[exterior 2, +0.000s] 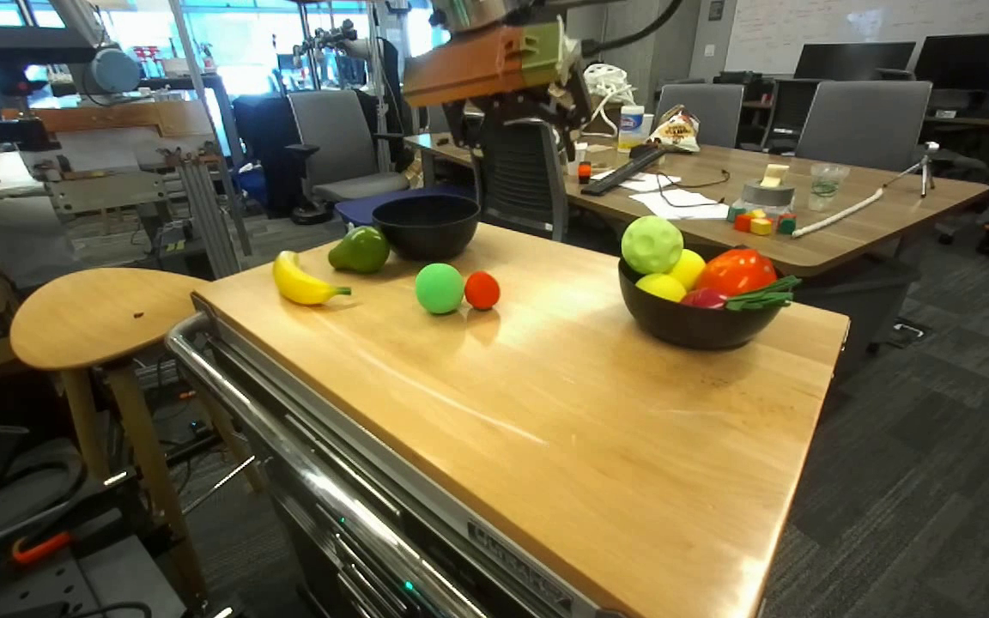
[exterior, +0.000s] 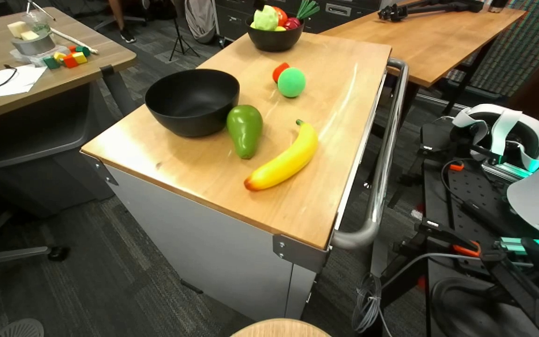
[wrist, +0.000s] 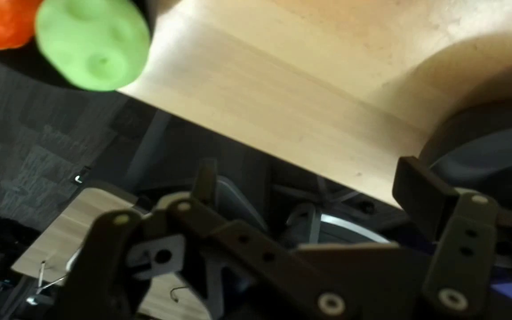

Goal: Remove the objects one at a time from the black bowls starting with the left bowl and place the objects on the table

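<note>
Two black bowls stand on the light-wood table. Nothing shows inside the larger bowl; beside it lie a green pear-shaped piece and a yellow banana. A green ball and a small red tomato sit together mid-table. The smaller bowl holds a pale green lump, yellow pieces, a large orange-red piece and a dark red one with green stalks. My gripper hovers above the table, its fingers wide apart with nothing between them.
A grey metal rail runs along one table edge. Behind the table stand a grey chair and a cluttered desk. A round wooden stool is near the banana's end.
</note>
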{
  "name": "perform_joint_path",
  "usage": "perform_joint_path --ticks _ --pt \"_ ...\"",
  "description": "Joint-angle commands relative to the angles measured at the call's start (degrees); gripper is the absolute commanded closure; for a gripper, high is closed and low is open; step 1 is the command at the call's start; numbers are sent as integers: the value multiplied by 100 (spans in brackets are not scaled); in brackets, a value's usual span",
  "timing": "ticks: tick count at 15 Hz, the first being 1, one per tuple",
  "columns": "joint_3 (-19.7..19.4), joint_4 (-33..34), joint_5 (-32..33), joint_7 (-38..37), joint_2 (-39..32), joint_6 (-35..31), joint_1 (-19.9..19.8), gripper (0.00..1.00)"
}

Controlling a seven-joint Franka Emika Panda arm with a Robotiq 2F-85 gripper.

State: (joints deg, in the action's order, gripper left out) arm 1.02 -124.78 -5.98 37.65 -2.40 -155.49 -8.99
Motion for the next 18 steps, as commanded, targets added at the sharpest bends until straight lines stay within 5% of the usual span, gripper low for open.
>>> perform_joint_path --ticks 1,2,6,8,18 --pt "-221 343 -1072 559 350 234 -198 0" --pt "-360 186 -592 239 258 128 82 0" --pt "-447 289 -877 432 335 213 -17 0" --pt "-458 292 -435 150 305 347 35 0" --pt "-790 1846 1286 -2530 -947 1243 4 0"
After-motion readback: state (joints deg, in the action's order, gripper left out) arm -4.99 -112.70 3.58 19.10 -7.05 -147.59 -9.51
